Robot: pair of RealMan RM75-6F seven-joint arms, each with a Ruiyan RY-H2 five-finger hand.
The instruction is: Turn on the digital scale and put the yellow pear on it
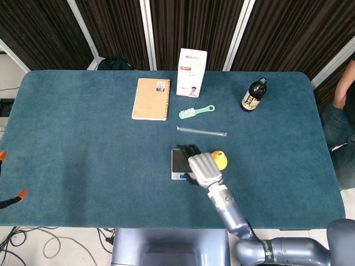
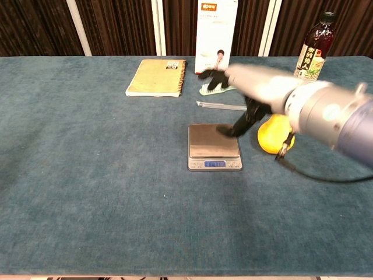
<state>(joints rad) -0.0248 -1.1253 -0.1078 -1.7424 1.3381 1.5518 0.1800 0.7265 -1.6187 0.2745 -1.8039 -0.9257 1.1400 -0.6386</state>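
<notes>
The right hand (image 1: 202, 168) is shown in both views. Its back is covered by a smooth silver-grey shell, from which black fingers (image 2: 211, 75) extend. Behind the fingers, a grey cylindrical wrist (image 1: 219, 196) marked with a small teal ring is joined to a rounded blue-grey forearm (image 1: 277, 252). A thin black cable (image 2: 315, 175) is seen trailing from the wrist, well behind the fingers.

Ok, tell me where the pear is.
The pear sits on the table just right of the scale in both views, partly behind the right hand, with the clear tube beyond it.
</notes>
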